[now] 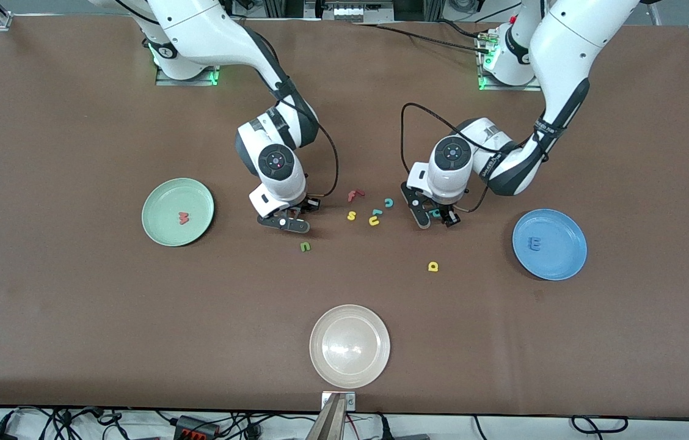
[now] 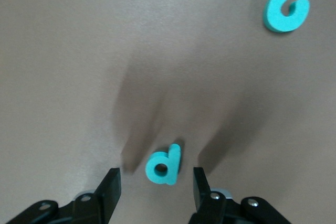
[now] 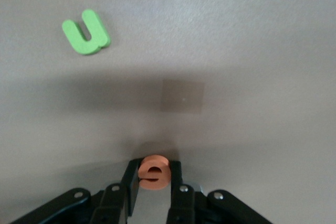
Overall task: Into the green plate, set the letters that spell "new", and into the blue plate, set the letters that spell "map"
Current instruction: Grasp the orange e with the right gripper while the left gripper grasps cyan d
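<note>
My right gripper [image 1: 286,221] [image 3: 154,169] is shut on the orange e [image 3: 154,172], low over the table beside the green n [image 1: 305,247] [image 3: 85,33]. My left gripper [image 1: 436,215] [image 2: 156,176] is open and down at the table. The teal p [image 2: 164,165] [image 1: 435,212] lies between its jaws with a gap on each side. The red w [image 1: 184,217] lies in the green plate [image 1: 161,201]. The blue m [image 1: 535,244] lies in the blue plate [image 1: 564,232]. The yellow a [image 1: 433,266] lies on the table, nearer the front camera than the left gripper.
Between the two grippers lie a red f [image 1: 354,195], a yellow s [image 1: 351,215], a yellow u [image 1: 374,221] and a teal c [image 1: 389,202] [image 2: 285,12]. A whitish-beige plate [image 1: 349,373] sits by the table edge nearest the front camera.
</note>
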`<state>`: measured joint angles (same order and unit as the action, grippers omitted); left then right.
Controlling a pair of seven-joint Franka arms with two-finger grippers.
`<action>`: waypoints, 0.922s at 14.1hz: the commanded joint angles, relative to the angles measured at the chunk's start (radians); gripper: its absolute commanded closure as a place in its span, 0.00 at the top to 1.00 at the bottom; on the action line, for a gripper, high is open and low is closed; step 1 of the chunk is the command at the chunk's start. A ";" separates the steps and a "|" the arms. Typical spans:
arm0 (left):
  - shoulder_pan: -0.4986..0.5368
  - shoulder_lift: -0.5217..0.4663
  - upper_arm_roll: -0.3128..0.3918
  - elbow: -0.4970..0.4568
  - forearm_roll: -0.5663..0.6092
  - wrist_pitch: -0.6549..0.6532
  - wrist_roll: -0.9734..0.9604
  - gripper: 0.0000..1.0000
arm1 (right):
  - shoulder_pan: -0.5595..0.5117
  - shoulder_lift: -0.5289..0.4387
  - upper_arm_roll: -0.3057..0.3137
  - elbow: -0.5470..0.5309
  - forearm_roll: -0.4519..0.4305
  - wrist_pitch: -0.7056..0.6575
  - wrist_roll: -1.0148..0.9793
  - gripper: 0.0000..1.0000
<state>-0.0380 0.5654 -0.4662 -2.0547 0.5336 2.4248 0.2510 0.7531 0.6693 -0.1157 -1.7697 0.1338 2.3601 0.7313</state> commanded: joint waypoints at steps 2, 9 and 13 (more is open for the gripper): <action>0.014 0.030 -0.006 0.018 0.025 0.023 0.024 0.53 | -0.044 -0.068 -0.025 -0.005 0.003 -0.067 -0.009 0.11; 0.017 0.019 -0.008 0.019 0.025 0.017 0.024 0.07 | -0.054 -0.264 -0.323 -0.288 -0.007 -0.147 -0.384 0.11; 0.056 -0.039 -0.011 0.129 0.023 -0.160 0.022 0.06 | -0.055 -0.277 -0.343 -0.347 -0.007 -0.147 -0.423 0.11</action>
<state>-0.0111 0.5665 -0.4679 -1.9899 0.5349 2.3852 0.2616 0.6868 0.4240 -0.4647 -2.0766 0.1318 2.2055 0.3170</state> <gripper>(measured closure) 0.722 0.722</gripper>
